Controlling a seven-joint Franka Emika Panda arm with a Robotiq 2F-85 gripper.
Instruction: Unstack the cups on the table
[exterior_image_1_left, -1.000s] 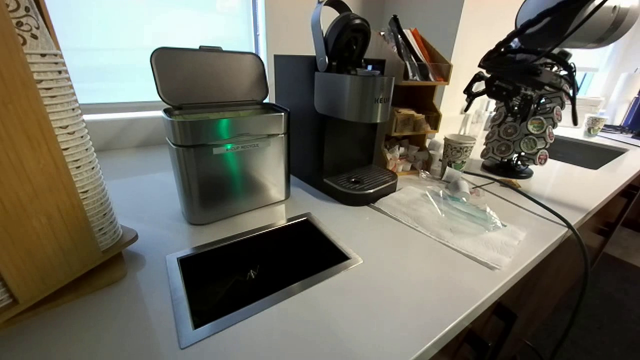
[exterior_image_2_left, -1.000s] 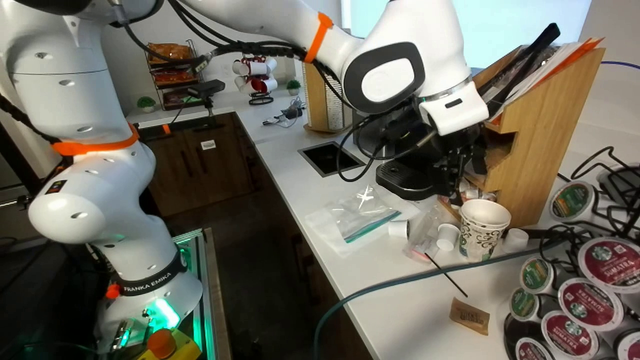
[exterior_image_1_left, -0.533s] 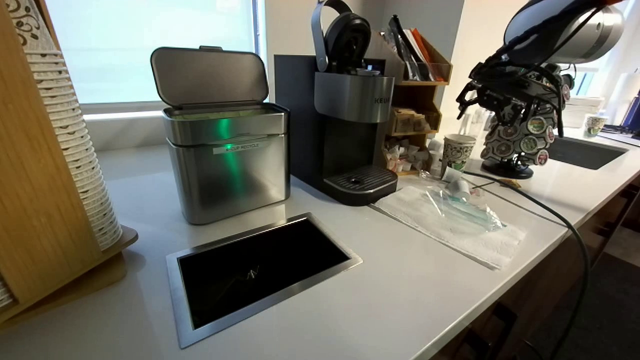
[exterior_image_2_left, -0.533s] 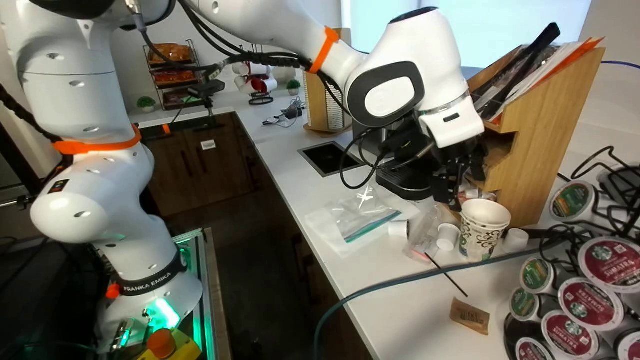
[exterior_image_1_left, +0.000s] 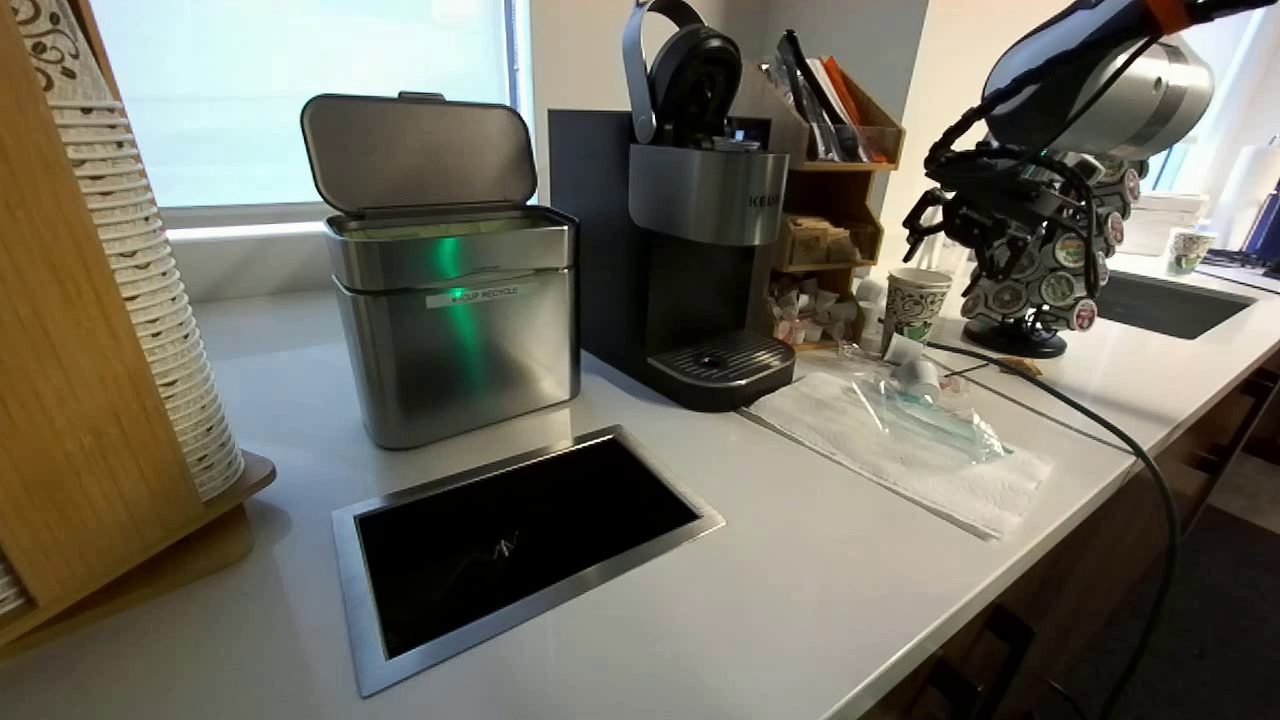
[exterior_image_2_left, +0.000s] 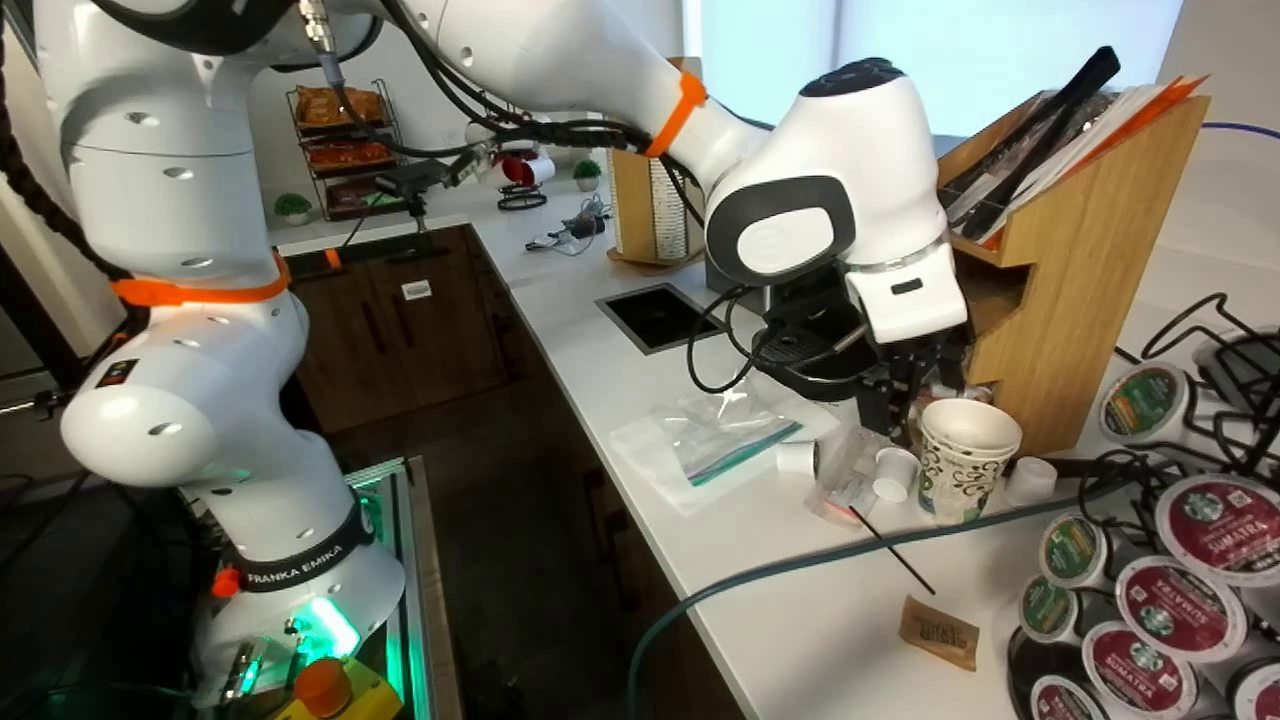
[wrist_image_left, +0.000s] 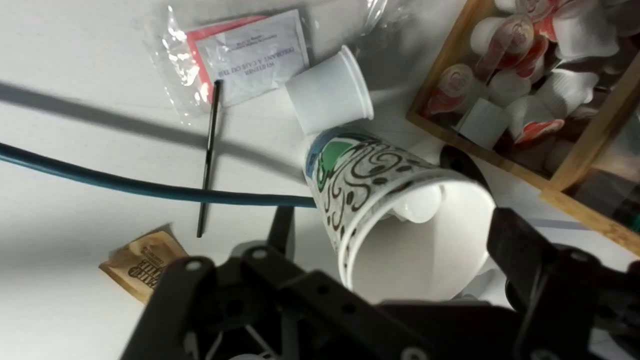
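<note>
Surface (exterior_image_2_left: 810, 640) is busy at right. End effector (wrist_image_left: 394, 217) wide, nothing gripped. Cups (exterior_image_2_left: 968, 455) nested upright near it, right side. Looks like approach: center over them, pinch just the upper one, lift straight, dodge white tub (wrist_image_left: 330, 92).

Wrist view: pincer (wrist_image_left: 394, 227) blurred, cut off by lower edge. In an exterior view: 2 nested paper cups (exterior_image_2_left: 962, 488), the inner mostly hidden by the outer; coffee-pod rack (exterior_image_2_left: 1022, 656) cropped at right; brown packet (exterior_image_2_left: 940, 632), print illegible.
</note>
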